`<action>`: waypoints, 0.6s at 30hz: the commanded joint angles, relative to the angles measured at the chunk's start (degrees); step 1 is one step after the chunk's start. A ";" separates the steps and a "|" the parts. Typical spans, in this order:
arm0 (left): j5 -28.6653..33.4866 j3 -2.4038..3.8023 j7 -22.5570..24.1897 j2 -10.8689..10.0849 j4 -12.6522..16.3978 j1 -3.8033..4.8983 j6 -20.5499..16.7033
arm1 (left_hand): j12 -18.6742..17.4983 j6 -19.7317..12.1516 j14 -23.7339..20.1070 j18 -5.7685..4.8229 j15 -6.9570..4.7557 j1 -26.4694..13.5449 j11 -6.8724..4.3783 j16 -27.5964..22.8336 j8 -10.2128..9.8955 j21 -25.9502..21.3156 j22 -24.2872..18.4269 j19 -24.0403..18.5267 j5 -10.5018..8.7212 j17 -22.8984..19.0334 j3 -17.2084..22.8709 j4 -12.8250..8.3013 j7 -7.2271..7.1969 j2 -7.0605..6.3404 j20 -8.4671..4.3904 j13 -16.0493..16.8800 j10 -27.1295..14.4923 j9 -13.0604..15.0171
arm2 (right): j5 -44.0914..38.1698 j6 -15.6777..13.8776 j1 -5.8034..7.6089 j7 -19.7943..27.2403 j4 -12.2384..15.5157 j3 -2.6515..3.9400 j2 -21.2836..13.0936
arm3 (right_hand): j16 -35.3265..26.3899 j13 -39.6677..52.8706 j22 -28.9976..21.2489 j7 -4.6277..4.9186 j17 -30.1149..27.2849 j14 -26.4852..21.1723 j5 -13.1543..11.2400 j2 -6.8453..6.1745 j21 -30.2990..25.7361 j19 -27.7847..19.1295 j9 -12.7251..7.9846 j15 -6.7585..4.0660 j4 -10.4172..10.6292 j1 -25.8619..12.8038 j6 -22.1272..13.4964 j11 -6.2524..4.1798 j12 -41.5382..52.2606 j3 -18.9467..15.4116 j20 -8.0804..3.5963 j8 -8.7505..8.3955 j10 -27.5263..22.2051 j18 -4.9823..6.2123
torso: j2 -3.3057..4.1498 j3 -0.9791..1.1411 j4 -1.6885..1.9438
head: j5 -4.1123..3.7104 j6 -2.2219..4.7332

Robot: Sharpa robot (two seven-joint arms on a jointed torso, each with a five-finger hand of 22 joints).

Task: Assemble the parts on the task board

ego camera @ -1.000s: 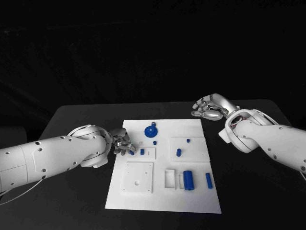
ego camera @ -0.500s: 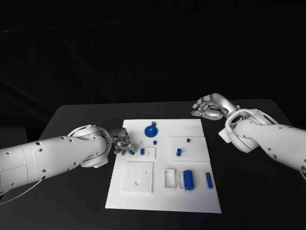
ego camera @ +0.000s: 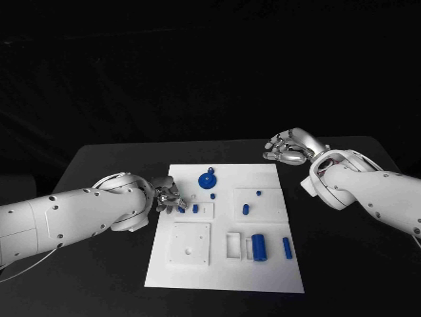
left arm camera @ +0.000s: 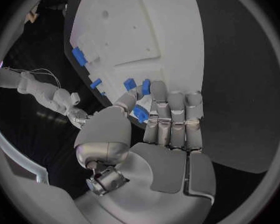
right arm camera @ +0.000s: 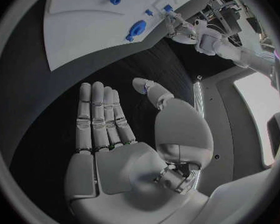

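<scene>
The white task board (ego camera: 225, 271) lies mid-table with blue parts on it. My left hand (ego camera: 169, 198) hovers at the board's left edge. In the left wrist view a small blue part (left arm camera: 140, 113) is pinched between the thumb and fingers (left arm camera: 171, 117) of that hand, just above the board (left arm camera: 140, 30). A blue peg (ego camera: 195, 209) stands right beside the hand. Beyond the board's far right corner my right hand (ego camera: 288, 148) is over bare table, open and holding nothing (right arm camera: 124, 134). A round blue knob piece (ego camera: 208, 180) sits at the far end of the board.
More blue parts are on the board: a thick cylinder (ego camera: 259, 247), a slim peg (ego camera: 287, 247), an upright peg (ego camera: 245, 210) and two small studs (ego camera: 259, 193) (ego camera: 214, 196). A white square plate (ego camera: 190, 243) lies at the near left. Black table surrounds the board.
</scene>
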 commanded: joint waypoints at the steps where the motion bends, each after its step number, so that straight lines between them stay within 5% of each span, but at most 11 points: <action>1: 0.07 -0.31 0.52 0.29 0.41 -0.46 1.18 | -0.40 0.57 2.04 0.52 -2.31 -0.35 -1.62 -0.20 -0.27 0.01 0.80 0.59 -1.14 0.03 -0.13 0.83 -0.04 -0.93 -6.51 0.00 2.19 -0.42 | -0.20 0.62 -0.02 0.44 0.11 0.02 -0.02 | 0.31 -0.09 0.06 0.08 -0.07 -0.29 0.34 0.31 -0.20 0.15 -0.07 0.03 0.09 -0.09 -0.40 -0.14 0.27 -0.28 0.11 -0.32 -0.45 0.90 | 0.01 0.00 0.01 | -0.05 -0.02; 18: 0.14 -0.30 0.48 0.26 0.31 -0.46 1.02 | -0.56 0.96 2.20 0.54 -2.41 -2.09 -1.66 -0.25 -0.57 -0.16 0.84 0.79 -1.28 0.17 -0.08 2.88 -0.09 -3.76 -6.71 0.09 2.48 -1.66 | -0.20 0.58 -0.02 0.46 0.08 0.02 -0.07 | 0.32 -0.15 0.10 0.08 -0.10 -0.30 0.37 0.32 -0.24 0.15 -0.07 0.03 0.11 -0.13 -0.40 -0.14 0.30 -0.30 0.11 -0.31 -0.46 0.90 | 0.02 -0.03 0.05 | -0.14 0.02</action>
